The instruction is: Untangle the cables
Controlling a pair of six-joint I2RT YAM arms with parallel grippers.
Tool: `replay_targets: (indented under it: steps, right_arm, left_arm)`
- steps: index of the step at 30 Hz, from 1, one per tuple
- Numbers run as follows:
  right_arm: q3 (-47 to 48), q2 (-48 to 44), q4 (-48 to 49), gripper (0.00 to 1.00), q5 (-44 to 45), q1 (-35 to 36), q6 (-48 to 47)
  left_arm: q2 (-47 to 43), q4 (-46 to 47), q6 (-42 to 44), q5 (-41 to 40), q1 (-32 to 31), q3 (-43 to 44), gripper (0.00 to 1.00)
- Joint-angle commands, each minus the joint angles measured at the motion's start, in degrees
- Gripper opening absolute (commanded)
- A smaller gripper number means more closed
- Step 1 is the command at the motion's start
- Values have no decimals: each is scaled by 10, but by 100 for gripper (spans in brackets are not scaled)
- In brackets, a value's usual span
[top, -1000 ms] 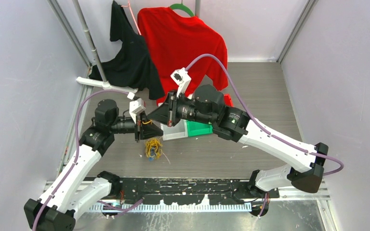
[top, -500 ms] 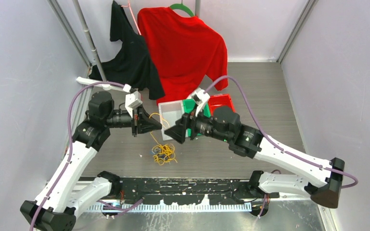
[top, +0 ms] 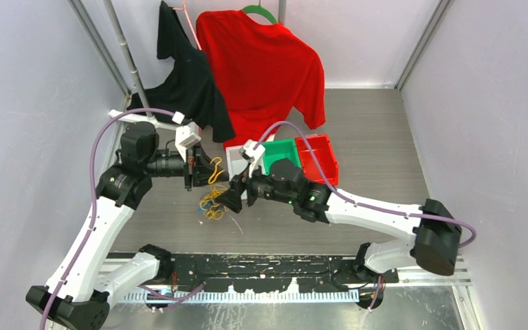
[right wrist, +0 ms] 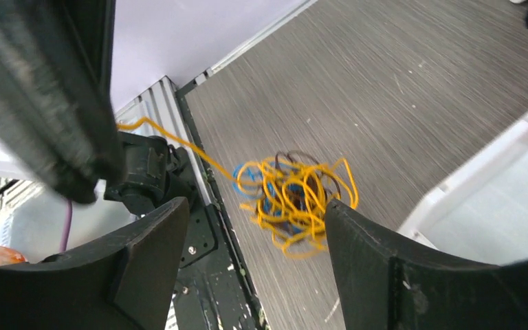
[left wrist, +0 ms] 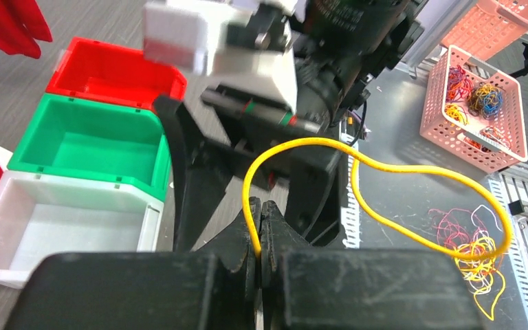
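The cables form a small tangle (top: 212, 203) of orange-yellow, blue and dark brown strands just above the grey table. One yellow cable (left wrist: 385, 167) rises from the tangle (left wrist: 480, 261) in a wide loop into my left gripper (left wrist: 262, 207), which is shut on it. In the top view the left gripper (top: 196, 172) stands up and left of the tangle. My right gripper (top: 233, 199) is open just to the right of it. In the right wrist view the tangle (right wrist: 292, 196) lies just beyond the spread right gripper (right wrist: 254, 206), touching neither finger.
Three bins stand in a row behind the right gripper: white (top: 234, 157), green (top: 283, 150) and red (top: 317, 150). A red shirt (top: 261, 62) and a black garment (top: 185, 82) hang at the back. A pink basket (left wrist: 473, 103) of other cable bundles sits off the table.
The right gripper has opened and swung down to the tangle. The left gripper, still shut on the yellow cable, drew up, dragging the tangle with it.
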Motion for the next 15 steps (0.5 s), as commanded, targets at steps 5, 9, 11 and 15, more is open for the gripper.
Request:
replay_targets:
  steps: [5,9,11,15]
  right_arm:
    - [77,86,113,73,-11,31,-19]
    - [81,110,129,58,35,37,-6]
    - [68,116,139,51,47,37,8]
    - [20,121,189,46,68,37,30]
  left_arm:
    - [-9,-16,-11,19,0,54,0]
    - [-12,-14,-22,20,0,67,0]
    - [-13,-14,-26,21,0,76,0]
    - [-13,3,-46,24,0,99,0]
